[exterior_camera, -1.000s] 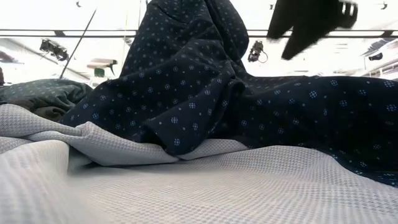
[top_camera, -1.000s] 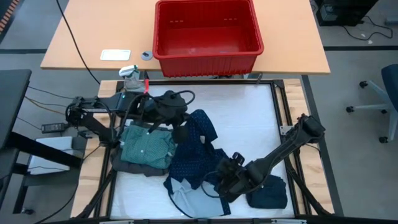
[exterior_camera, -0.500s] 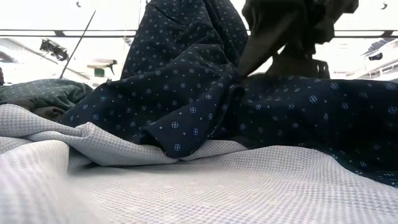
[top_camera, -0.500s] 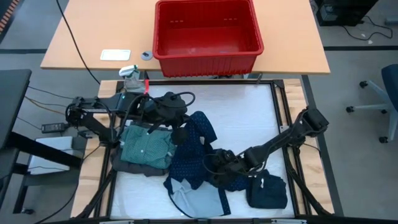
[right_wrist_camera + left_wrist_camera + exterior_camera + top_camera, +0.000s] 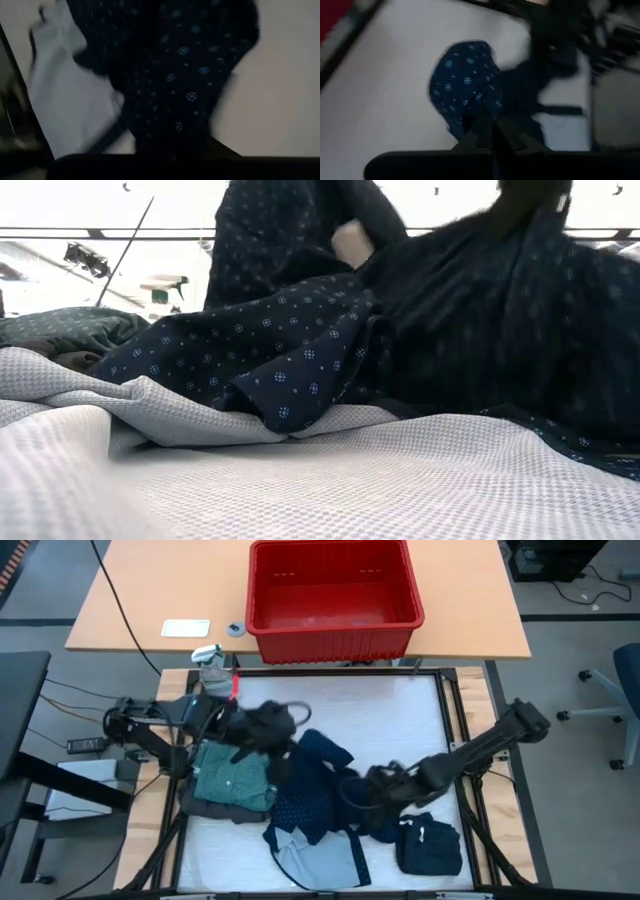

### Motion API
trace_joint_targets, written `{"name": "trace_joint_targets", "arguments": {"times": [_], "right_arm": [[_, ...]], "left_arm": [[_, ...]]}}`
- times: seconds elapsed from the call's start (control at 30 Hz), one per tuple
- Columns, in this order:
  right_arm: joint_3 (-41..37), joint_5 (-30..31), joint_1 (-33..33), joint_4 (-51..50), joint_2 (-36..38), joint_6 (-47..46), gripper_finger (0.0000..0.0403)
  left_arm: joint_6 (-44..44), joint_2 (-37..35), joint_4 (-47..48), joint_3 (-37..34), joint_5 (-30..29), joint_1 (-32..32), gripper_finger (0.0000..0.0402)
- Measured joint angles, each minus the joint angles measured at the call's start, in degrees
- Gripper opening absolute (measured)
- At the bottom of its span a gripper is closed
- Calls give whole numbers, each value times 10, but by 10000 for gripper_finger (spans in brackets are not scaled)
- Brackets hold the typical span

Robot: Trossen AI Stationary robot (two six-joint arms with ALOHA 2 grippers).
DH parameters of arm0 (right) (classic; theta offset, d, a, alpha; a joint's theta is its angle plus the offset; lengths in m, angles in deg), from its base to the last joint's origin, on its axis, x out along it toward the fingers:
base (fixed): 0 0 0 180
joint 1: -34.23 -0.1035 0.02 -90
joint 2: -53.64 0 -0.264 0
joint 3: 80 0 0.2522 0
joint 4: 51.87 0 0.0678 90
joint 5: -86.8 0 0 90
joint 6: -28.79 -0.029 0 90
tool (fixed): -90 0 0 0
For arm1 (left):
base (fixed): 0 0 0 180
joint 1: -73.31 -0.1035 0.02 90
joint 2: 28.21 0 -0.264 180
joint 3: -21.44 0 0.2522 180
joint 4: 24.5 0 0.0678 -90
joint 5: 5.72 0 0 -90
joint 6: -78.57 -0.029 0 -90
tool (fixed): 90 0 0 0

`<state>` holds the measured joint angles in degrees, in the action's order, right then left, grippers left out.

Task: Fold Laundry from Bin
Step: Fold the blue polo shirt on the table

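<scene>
Right gripper (image 5: 352, 792) buried in navy dotted garment (image 5: 305, 795)

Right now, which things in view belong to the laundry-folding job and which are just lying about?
Job: navy dotted garment, teal-green dotted T-shirt, dark grey piece, folded navy piece, red bin, left gripper, right gripper.

Lying about: white card, small round object.

Two dark, near-black jointed arms. Left arm (image 5: 165, 720) has looping black cables over its wrist and a small red marking near its wrist. Right arm (image 5: 480, 750) is slimmer, matte black links.
</scene>
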<state>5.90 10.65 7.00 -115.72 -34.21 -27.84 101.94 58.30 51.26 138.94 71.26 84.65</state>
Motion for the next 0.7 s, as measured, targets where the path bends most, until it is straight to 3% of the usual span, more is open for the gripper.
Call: {"name": "trace_joint_targets", "arguments": {"times": [0.13, 0.27, 0.57, 0.7], "right_arm": [[119, 44, -28, -223, 49, 44, 4], [241, 78, -62, -346, 76, 69, 3], [425, 30, -166, -368, 84, 189, 2], [494, 31, -208, -345, 88, 253, 2]], "left_arm": [[-39, -7, -10, 0, 26, 66, 0], [-57, -7, -34, 13, 41, 139, 0], [-56, -7, -320, 21, 42, 247, 0], [-45, -7, -391, 21, 44, 275, 0]]}}
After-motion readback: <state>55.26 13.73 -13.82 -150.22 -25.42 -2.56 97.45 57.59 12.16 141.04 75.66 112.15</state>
